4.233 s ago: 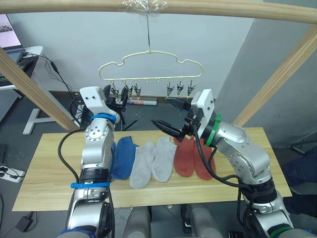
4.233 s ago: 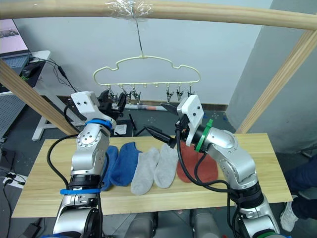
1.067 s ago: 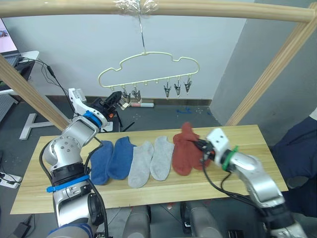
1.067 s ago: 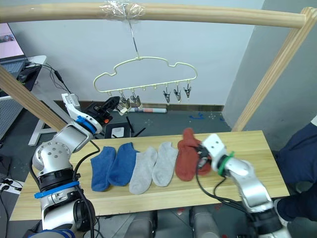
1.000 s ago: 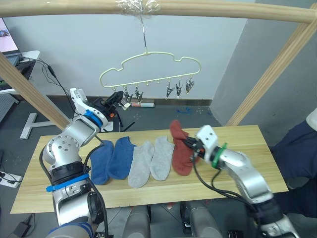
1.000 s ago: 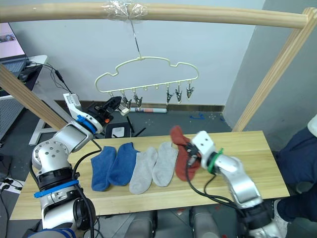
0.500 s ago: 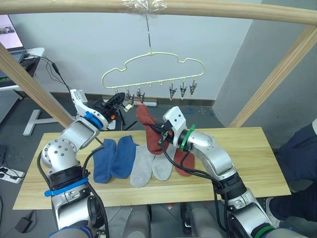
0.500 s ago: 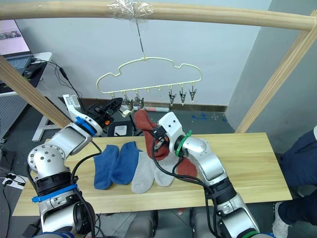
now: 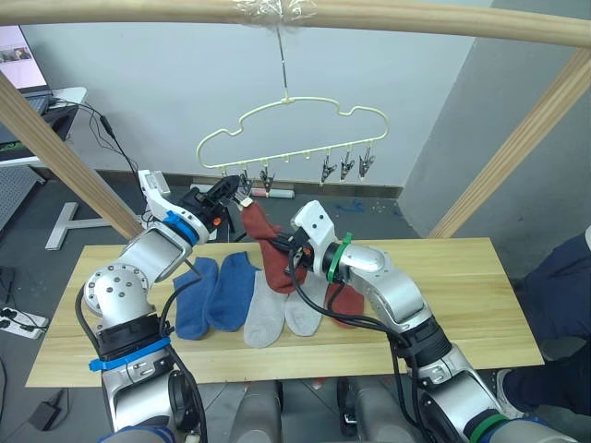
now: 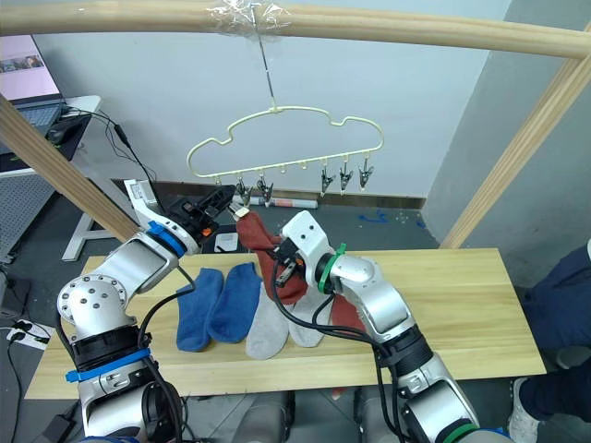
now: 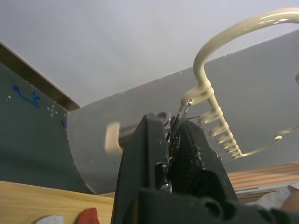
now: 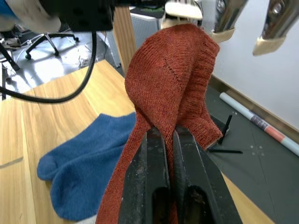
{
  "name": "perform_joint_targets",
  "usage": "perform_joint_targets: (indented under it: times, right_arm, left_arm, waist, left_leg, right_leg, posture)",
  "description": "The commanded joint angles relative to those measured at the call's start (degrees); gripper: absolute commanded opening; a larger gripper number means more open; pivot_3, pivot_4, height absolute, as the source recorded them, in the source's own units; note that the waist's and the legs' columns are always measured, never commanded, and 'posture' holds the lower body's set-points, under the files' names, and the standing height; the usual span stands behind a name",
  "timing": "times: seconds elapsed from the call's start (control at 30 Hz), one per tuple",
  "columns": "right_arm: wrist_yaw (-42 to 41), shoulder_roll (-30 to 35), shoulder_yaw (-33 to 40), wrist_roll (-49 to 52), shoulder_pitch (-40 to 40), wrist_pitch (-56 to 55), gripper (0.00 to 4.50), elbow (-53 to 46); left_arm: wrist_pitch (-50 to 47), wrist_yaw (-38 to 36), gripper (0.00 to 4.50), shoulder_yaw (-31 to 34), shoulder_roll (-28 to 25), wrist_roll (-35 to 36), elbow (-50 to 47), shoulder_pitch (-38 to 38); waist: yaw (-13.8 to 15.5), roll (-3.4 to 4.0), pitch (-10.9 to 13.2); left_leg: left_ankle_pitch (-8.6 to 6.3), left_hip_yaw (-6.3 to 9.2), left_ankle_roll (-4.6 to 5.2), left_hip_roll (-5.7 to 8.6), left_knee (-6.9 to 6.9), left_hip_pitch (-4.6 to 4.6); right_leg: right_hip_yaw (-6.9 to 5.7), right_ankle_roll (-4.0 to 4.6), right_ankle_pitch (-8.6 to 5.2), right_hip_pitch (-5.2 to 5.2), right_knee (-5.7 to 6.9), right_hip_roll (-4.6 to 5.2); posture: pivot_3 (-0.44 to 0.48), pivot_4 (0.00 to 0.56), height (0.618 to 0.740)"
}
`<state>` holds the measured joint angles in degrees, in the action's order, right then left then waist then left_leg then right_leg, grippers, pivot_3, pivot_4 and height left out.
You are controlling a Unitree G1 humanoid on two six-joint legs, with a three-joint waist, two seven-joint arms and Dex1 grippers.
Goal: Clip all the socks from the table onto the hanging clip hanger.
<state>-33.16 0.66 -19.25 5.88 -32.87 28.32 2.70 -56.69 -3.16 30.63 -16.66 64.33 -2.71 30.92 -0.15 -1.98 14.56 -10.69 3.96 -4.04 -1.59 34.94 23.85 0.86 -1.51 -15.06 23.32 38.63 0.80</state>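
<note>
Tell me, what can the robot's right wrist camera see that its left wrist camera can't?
The right wrist view shows the right gripper pinching the rust red sock, which it holds up near the clips, with a blue sock lying on the table. The left wrist view shows the left gripper closed on a clip of the clip hanger, seen against the pale wall. Both views show grey clips, some wooden tabletop and a bit of red sock.

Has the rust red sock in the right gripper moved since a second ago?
Yes. The rust red sock, pinched in the right gripper, has risen off the table and travelled to the robot's left, up under the clip hanger's leftmost clips.
</note>
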Motion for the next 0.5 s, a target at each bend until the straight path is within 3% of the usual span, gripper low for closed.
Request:
perform_joint_targets:
  times: [0.03,0.5]
  right_arm:
    - [-0.4,-0.6,0.8,1.7,-1.1,0.1,0.02,-3.4]
    - [-0.6,-1.6,0.1,3.6,-1.7,2.4,0.02,-5.8]
  left_arm:
    - [0.6,0.2,0.15,-0.1,-0.9,1.2,-1.8,-0.5]
    - [0.9,0.1,0.15,-1.3,-1.2,1.8,-2.7,-1.2]
  waist:
    - [0.0,0.0,0.0]
    - [0.0,0.0,0.0]
  left_leg:
    - [0.0,-0.01,0.0,0.0,0.0,0.0]
    - [0.0,0.01,0.0,-0.01,-0.02,0.0]
  right_leg:
    - [0.0,0.0,0.0,0.0,0.0,0.0]
    - [-0.01,0.0,0.0,0.01,-0.02,0.0]
  posture:
    - [0.118,0.226,0.74]
    - [0.119,0.227,0.74]
